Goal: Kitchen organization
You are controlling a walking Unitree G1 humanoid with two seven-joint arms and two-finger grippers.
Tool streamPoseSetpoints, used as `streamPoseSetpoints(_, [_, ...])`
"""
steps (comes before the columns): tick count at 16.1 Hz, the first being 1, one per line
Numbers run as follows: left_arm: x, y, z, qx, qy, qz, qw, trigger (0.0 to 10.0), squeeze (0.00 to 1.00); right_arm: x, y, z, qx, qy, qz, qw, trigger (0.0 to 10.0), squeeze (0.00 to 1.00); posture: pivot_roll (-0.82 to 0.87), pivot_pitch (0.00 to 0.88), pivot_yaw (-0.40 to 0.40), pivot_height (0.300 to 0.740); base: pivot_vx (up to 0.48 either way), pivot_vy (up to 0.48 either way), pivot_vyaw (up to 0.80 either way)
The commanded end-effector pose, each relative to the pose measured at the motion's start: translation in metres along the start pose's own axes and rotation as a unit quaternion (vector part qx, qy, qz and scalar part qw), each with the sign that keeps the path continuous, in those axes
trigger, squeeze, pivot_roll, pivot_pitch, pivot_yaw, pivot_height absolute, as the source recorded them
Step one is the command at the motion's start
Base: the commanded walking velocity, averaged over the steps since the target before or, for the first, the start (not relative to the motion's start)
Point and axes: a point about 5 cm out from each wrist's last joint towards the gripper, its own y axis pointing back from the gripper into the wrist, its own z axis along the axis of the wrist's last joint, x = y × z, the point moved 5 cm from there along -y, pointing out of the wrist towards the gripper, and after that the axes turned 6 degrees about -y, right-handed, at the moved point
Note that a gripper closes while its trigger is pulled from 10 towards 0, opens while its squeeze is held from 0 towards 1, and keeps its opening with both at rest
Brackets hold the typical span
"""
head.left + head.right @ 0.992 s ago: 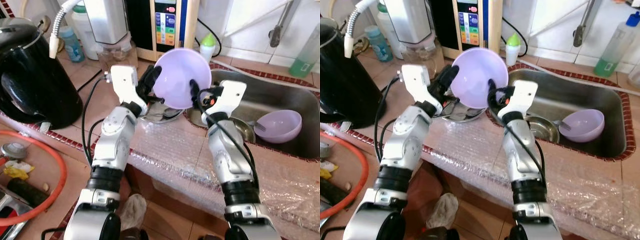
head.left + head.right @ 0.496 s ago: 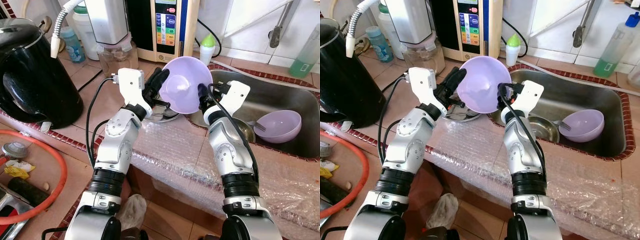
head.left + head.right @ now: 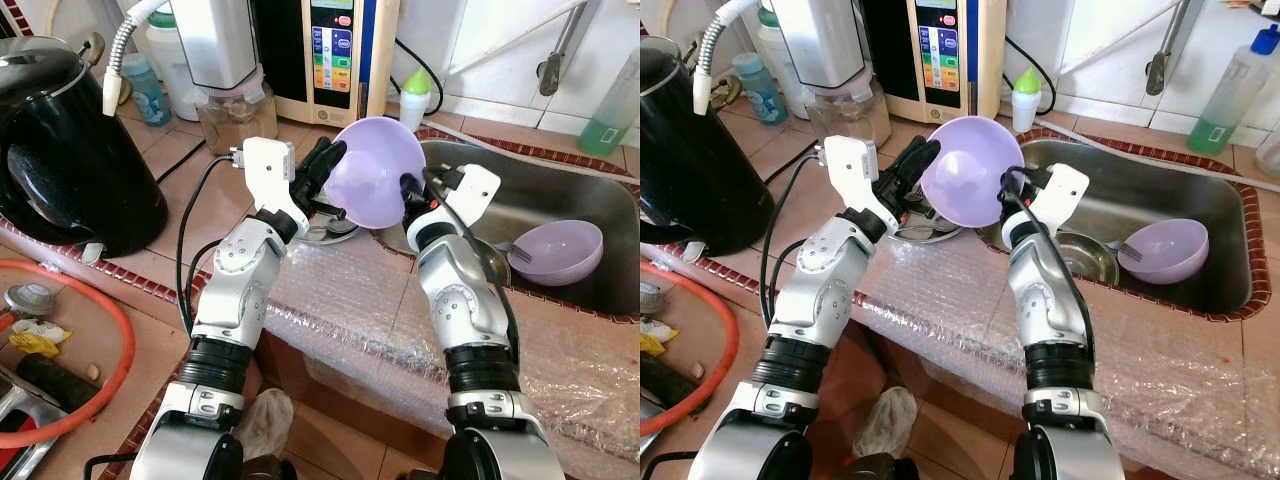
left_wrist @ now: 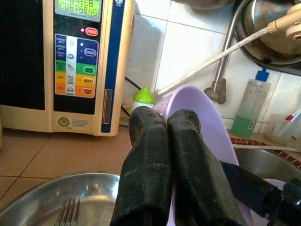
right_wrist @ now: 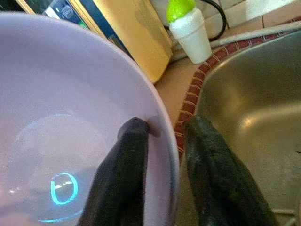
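Note:
A purple bowl [image 3: 375, 185] hangs tilted on its side above the counter, at the sink's left edge. My left gripper [image 3: 330, 160] is at its left rim, with the fingers [image 4: 146, 141] pressed together on the rim. From the other side my right gripper [image 3: 408, 188] is open around the right rim, one finger [image 5: 124, 155] inside the bowl and one outside. A second purple bowl [image 3: 555, 250] lies in the steel sink [image 3: 560, 190] with a fork beside it.
A steel bowl with a fork [image 4: 70, 202] sits on the counter under the held bowl, and a steel dish [image 3: 490, 258] lies in the sink. Behind stand a water ioniser [image 3: 335, 50], a small green-capped bottle [image 3: 415, 95] and a black kettle [image 3: 70, 150]. Bubble wrap [image 3: 340, 300] covers the counter's front.
Both grippers have carried the purple bowl a little lower and to the right, nearer the sink edge. The left arm has stretched further right.

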Motion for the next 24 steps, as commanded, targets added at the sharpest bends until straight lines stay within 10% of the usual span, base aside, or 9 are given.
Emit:
streamPoseSetpoints(1, [0.012,0.001,0.015,-0.03,-0.014,0.02,0.999,0.0,0.0,-0.015,0.0,0.006,-0.008,-0.019,-0.031,0.999,0.0,0.0,-0.05,0.003,0.079,0.74,0.0,0.0,0.0])
streamPoseSetpoints(11, [0.01,-0.001,0.007,-0.012,-0.024,0.019,0.999,0.2,0.0,-0.019,-0.001,0.007,-0.005,-0.019,-0.039,0.999,0.0,0.0,-0.06,0.0,0.078,0.74,0.0,0.0,0.0])
streamPoseSetpoints(13, [0.01,-0.003,0.008,-0.012,-0.027,0.019,0.999,3.3,0.0,-0.019,-0.001,0.006,-0.005,-0.018,-0.042,0.999,0.0,0.0,-0.07,0.0,0.08,0.74,0.0,0.0,0.0])
streamPoseSetpoints(14, [0.009,-0.005,0.011,-0.014,-0.03,0.014,0.999,7.7,0.0,-0.02,-0.001,0.006,-0.006,-0.019,-0.043,0.999,0.0,0.0,-0.06,0.0,0.082,0.74,0.0,0.0,0.0])
streamPoseSetpoints(15, [0.007,-0.006,0.013,-0.013,-0.037,0.009,0.999,10.0,0.0,-0.02,-0.001,0.009,-0.013,-0.024,-0.045,0.999,0.0,0.0,-0.06,0.0,0.082,0.74,0.0,0.0,0.0])
streamPoseSetpoints(16, [0.007,-0.006,0.013,-0.011,-0.041,0.007,0.999,10.0,1.0,-0.021,-0.001,0.01,-0.016,-0.026,-0.046,0.998,0.0,0.0,-0.06,0.0,0.082,0.74,0.0,0.0,0.0])
streamPoseSetpoints(24, [-0.003,-0.005,0.013,-0.003,-0.058,-0.023,0.998,10.0,1.0,-0.055,-0.003,0.054,-0.104,-0.005,-0.134,0.985,0.0,0.0,-0.05,0.0,0.076,0.74,0.0,0.0,0.0])
